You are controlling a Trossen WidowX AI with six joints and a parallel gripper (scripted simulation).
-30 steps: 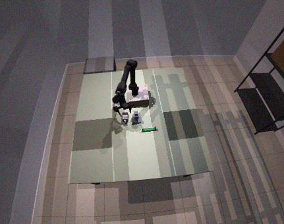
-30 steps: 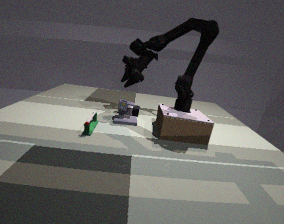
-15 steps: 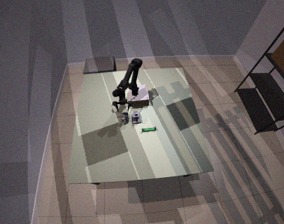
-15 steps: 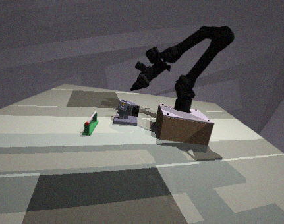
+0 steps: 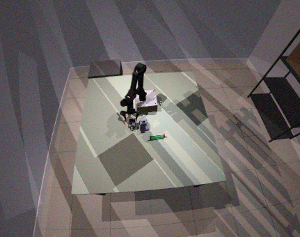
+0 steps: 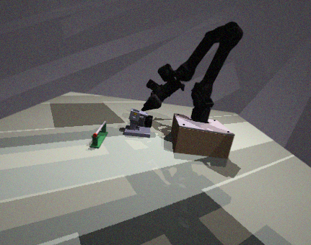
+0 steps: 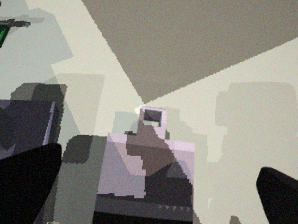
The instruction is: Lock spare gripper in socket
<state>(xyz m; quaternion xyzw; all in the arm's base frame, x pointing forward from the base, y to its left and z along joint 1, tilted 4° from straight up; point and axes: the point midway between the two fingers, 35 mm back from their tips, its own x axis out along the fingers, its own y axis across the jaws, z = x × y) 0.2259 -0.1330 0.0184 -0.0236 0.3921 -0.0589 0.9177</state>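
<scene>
My gripper (image 5: 130, 118) (image 6: 143, 109) (image 7: 162, 165) is open and empty, tilted down, its fingertips on either side of the spare gripper's body in the wrist view. The spare gripper (image 5: 131, 124) (image 7: 147, 162) is a pale lilac block with a dark rear part; its spigot, with a square hole, points away from the arm. In the exterior view it is mostly hidden behind the mount. The grey-lilac mount (image 5: 143, 125) (image 6: 137, 132) (image 7: 25, 125) stands beside it; no pin is visible in its socket. The red-headed pin (image 6: 99, 129) lies along the green holder (image 5: 157, 137) (image 6: 100, 140).
The arm stands on a brown box with a pale top (image 5: 150, 97) (image 6: 203, 142), close behind the mount and the spare gripper. A dark box (image 5: 105, 68) is at the table's far left corner. A black shelf rack (image 5: 269, 104) stands off the table to the right.
</scene>
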